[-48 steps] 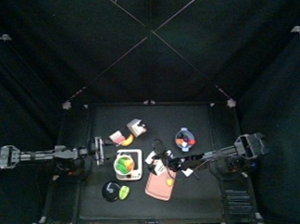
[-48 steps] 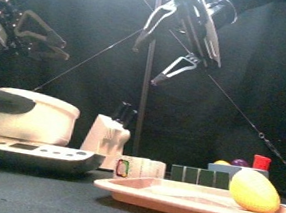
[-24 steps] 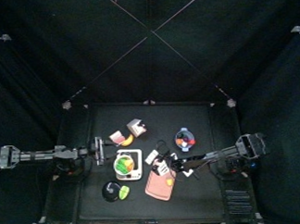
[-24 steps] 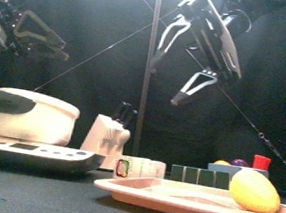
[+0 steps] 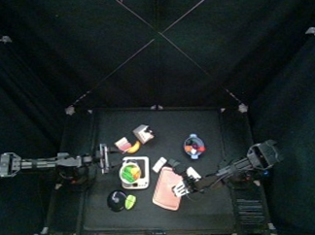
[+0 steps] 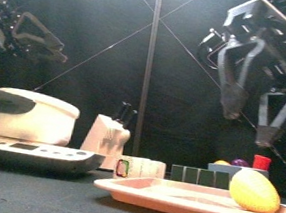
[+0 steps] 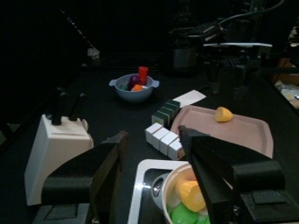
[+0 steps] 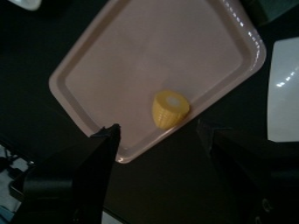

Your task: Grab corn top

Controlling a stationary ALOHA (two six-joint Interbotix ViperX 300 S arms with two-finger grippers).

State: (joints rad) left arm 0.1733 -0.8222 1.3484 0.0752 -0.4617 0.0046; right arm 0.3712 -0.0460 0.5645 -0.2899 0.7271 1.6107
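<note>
Right tool (image 8: 156,144), jaws spread wide, hangs above the yellow corn piece (image 8: 170,108) on the pink tray (image 8: 111,66).

Right end effector (image 8: 158,144) jaws spread wide, pointing down, left end effector (image 7: 156,166) open, raised

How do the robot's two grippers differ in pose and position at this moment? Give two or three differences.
The right gripper hangs over the pink tray, pointing down at the yellow corn piece; the left gripper sits back at the table's left side, beside the scale. The right arm reaches inward; the left arm rests. Both have open jaws and hold nothing.
</note>
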